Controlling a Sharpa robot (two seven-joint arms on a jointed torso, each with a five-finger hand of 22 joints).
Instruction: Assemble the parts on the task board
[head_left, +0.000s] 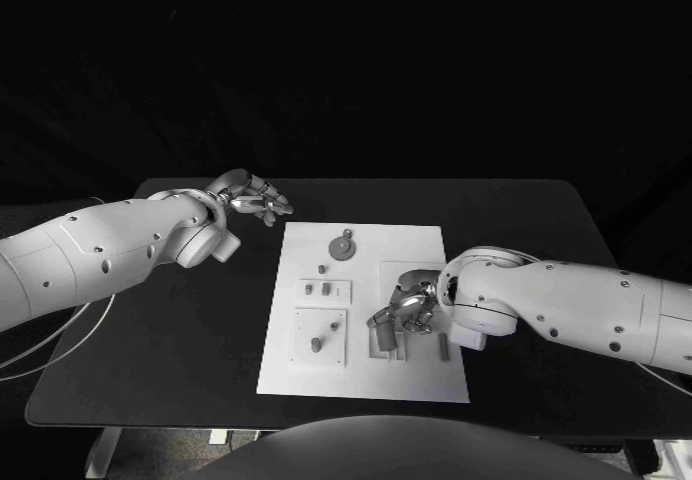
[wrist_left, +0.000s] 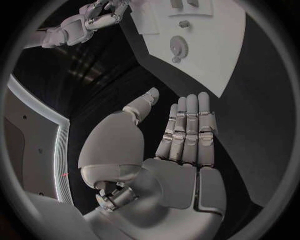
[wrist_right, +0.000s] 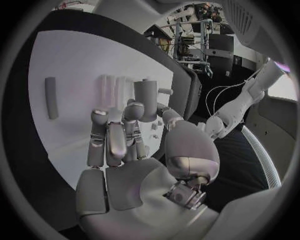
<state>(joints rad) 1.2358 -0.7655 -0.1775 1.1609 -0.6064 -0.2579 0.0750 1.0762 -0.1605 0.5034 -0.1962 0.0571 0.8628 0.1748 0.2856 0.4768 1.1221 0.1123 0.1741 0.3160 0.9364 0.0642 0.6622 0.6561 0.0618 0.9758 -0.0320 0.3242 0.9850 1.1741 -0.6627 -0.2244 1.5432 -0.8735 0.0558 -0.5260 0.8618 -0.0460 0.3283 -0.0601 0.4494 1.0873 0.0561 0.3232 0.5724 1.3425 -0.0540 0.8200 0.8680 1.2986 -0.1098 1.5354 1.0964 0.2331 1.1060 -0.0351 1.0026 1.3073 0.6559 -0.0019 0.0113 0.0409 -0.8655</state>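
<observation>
Black table (head_left: 173, 350) bears the white task board (head_left: 433, 385); left robot hand (head_left: 254, 198) spread, right robot hand (head_left: 408, 305) grips a grey part (wrist_right: 145, 100).

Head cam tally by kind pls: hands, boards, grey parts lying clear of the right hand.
hands: 2 (left hand, right hand)
task board: 1
grey parts clear of the right hand: at least 7
total: at least 10

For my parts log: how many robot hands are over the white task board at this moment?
1. The right hand is over the near right part of the task board. The left hand is off the board, above the black table beyond its far left corner.
</observation>
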